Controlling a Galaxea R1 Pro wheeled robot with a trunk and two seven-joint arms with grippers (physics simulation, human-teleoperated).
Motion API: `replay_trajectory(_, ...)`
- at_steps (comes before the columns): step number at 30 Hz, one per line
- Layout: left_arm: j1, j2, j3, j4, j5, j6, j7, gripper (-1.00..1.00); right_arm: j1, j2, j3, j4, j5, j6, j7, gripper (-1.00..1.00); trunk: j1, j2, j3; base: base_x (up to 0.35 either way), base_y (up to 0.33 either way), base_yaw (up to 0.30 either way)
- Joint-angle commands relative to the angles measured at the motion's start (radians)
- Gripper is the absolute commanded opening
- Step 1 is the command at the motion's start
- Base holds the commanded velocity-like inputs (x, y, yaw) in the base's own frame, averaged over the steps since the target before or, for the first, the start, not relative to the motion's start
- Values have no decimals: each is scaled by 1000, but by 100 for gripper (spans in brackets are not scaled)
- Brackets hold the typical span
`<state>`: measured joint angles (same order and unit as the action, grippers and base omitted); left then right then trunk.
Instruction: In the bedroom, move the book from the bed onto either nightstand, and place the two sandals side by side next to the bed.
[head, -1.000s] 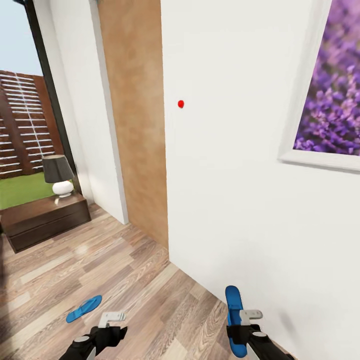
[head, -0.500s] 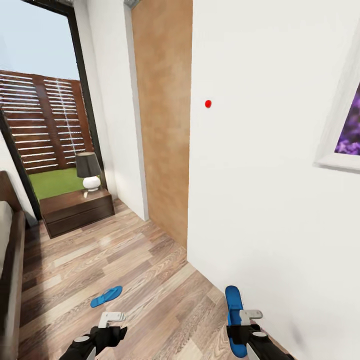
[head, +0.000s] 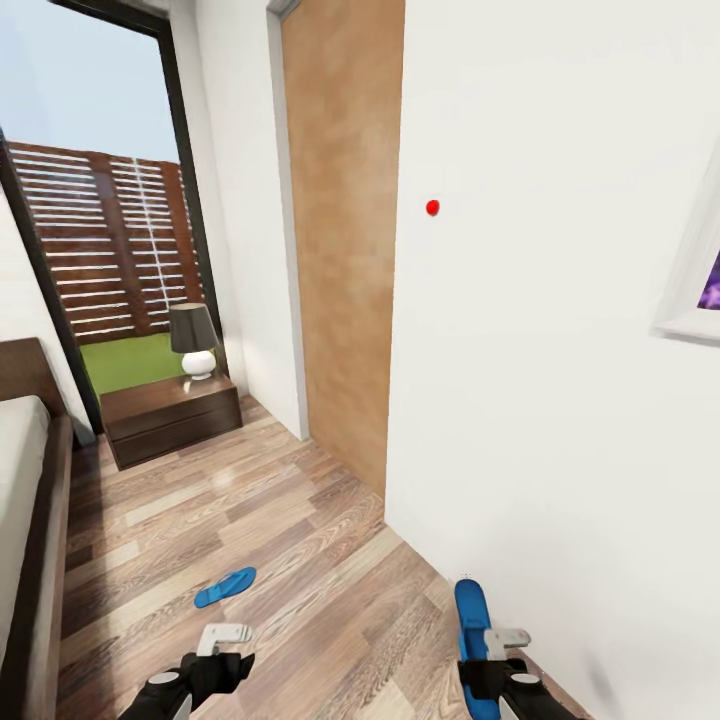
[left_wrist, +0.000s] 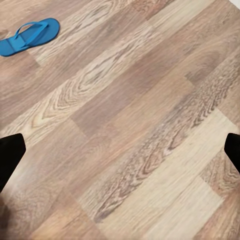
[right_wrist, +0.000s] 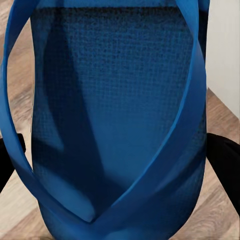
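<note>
— Item: sandal (head: 470, 640), pinched in right claw (head: 478, 672); second sandal (head: 225, 587) flat on floor, near the bed (head: 30, 520). Left claw (head: 225, 655) spread, empty.
— Risk: slipping out mid-carry; loose strap grip.

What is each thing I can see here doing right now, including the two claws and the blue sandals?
Right gripper: shut on held sandal.
Left gripper: open, holding nothing.
Second sandal: lying flat on the wood floor, strap up.
Nightstand: drawer closed, lamp upright on top.
Bed: grey mattress bare where visible.
</note>
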<state>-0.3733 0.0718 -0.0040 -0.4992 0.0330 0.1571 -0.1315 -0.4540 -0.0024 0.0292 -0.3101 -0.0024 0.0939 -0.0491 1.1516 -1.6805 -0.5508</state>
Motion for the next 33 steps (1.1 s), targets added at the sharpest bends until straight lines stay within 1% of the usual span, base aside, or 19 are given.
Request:
replay_trajectory(1, 0, 0, -1, -1, 2, 11, -3, 100, 14, -2, 3, -1, 0, 7, -3, -100, 0, -1, -1, 0, 0, 6)
replay_trajectory(5, -1, 0, -2, 14, 1, 17, -1, 100, 36, -5, 3, 2, 0, 6, -2, -100, 0, -1, -1, 0, 0, 4)
replay_trajectory(9, -2, -3, -2, 87, 1, 21, 1, 100, 69, -23, 4, 4, -1, 3, -1, -100, 0, -1, -1, 0, 0, 2)
replay_trajectory(10, -4, -5, -2, 106, 1, 22, 4, 100, 75, -28, 4, 5, -2, 2, 0, -100, 0, -1, -1, 0, 0, 1)
replay_trajectory(11, -7, -13, -1, 136, 2, 23, 18, 100, 83, -36, 4, 6, -3, -3, 7, -100, 0, -1, -1, 0, 0, 0)
replay_trajectory(15, -11, -27, -1, 171, 4, 26, 46, 100, 92, -44, 4, 7, -5, -21, 28, -100, 0, -1, -1, 0, 0, 0)
replay_trajectory(26, -12, -34, 3, 194, 5, 29, 65, 100, 114, -49, 5, 9, -7, -40, 51, -100, 0, -1, -1, 0, 0, 0)
replay_trajectory(33, -12, -35, 3, 196, 5, 29, 65, 100, 117, -49, 4, 35, -5, -42, 53, -100, -27, 48, 21, 0, 0, 0)
